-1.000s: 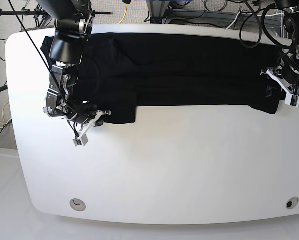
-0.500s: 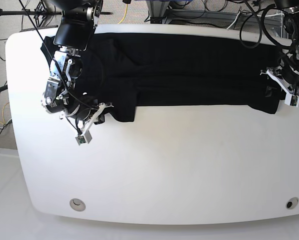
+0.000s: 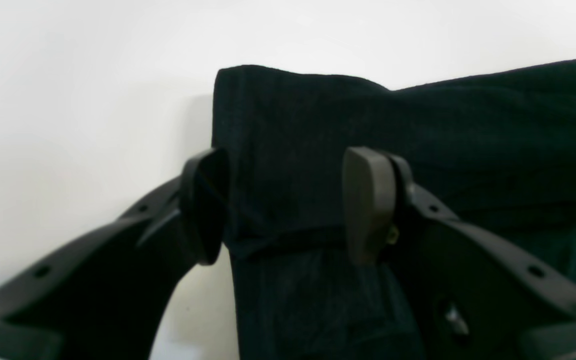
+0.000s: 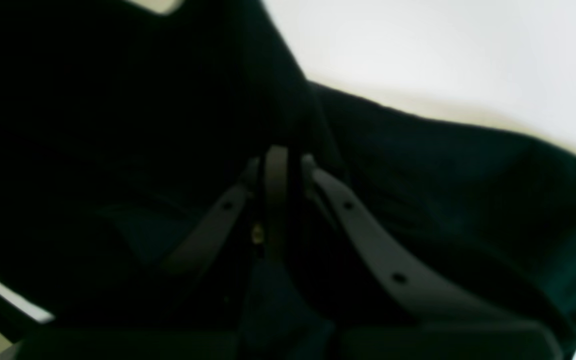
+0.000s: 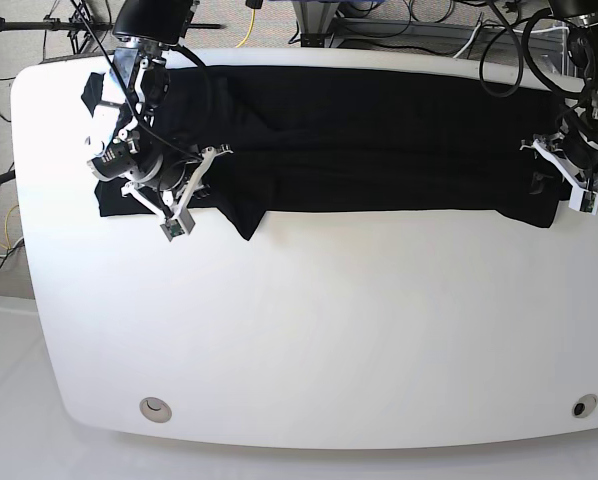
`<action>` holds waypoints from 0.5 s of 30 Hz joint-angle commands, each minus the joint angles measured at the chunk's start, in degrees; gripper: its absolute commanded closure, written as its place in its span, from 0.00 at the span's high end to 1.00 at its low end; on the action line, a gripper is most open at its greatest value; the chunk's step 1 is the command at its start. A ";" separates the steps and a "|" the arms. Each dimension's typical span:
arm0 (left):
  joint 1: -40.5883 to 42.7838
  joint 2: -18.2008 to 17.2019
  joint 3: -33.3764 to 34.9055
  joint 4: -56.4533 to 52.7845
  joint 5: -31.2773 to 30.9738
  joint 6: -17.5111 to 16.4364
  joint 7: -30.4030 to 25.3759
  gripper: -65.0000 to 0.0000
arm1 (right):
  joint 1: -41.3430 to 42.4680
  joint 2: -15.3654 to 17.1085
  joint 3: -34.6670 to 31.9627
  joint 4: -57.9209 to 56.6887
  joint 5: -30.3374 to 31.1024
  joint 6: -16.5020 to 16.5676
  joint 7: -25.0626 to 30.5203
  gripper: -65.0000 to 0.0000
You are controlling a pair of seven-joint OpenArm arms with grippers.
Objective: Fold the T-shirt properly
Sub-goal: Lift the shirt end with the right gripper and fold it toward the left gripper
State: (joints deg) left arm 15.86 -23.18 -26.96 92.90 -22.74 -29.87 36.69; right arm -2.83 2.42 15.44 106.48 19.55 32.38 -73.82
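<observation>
The white table [image 5: 309, 330] carries the black T-shirt [image 5: 379, 140], lying in a long folded band along its far edge. The cloth looks soft, light and limp, so it will likely sag and is best taken at corners or hems. The right hand [image 4: 278, 165] is pinched closed on one end's cloth. The left hand [image 3: 288, 205] stands partly open over the other end's corner. Cables beyond the table stay clear.

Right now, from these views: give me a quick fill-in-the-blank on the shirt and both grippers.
1. The T-shirt lies along the table's ____ edge in the base view.
2. The left gripper has its jaws ____ around a folded corner.
3. The right gripper is ____ on the cloth.
4. The visible cloth is ____ in colour.

Missing words: far; open; shut; black
</observation>
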 commanded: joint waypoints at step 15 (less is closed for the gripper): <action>-0.82 -0.93 -0.09 1.11 -0.64 0.16 -1.02 0.52 | -6.46 0.73 -0.36 12.04 8.41 0.45 -2.40 0.00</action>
State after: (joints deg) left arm 15.46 -23.18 -26.76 92.95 -22.79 -29.87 36.64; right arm -9.61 2.70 15.03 117.19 26.92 32.64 -77.01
